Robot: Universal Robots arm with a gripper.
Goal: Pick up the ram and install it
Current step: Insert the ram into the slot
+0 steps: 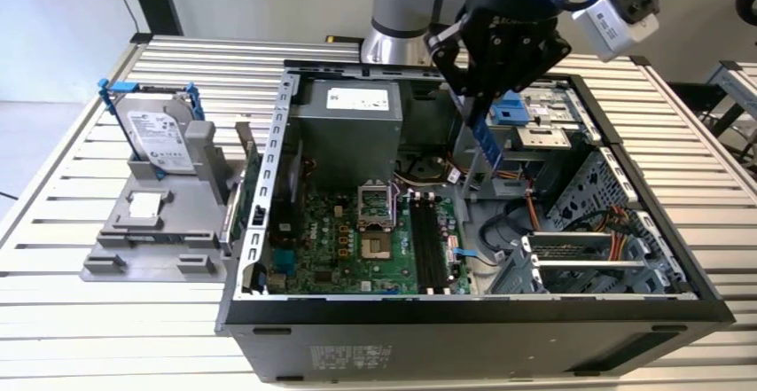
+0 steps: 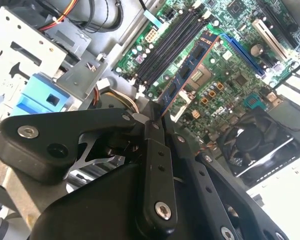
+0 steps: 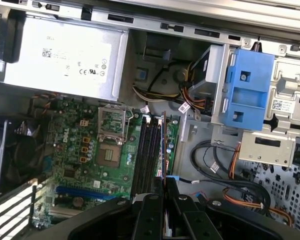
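Observation:
My black gripper (image 1: 477,97) hangs over the open computer case and is shut on the ram (image 1: 478,147), a thin blue stick that points down toward the case floor. In the second wrist view the ram (image 2: 189,71) with its black chips runs out from the closed fingertips (image 2: 149,129) over the green motherboard (image 2: 225,85). Seen edge-on in the first wrist view, the ram (image 3: 163,145) lies just beside the black memory slots (image 3: 147,150). In the exterior view those slots (image 1: 428,242) sit lower and further left, apart from the stick's lower end.
The grey power supply (image 1: 349,121) fills a back corner of the case. A blue drive caddy (image 1: 511,112) and loose cables (image 1: 556,222) lie at the exterior view's right. Outside the case, a hard drive in a blue frame (image 1: 159,138) stands on a grey holder.

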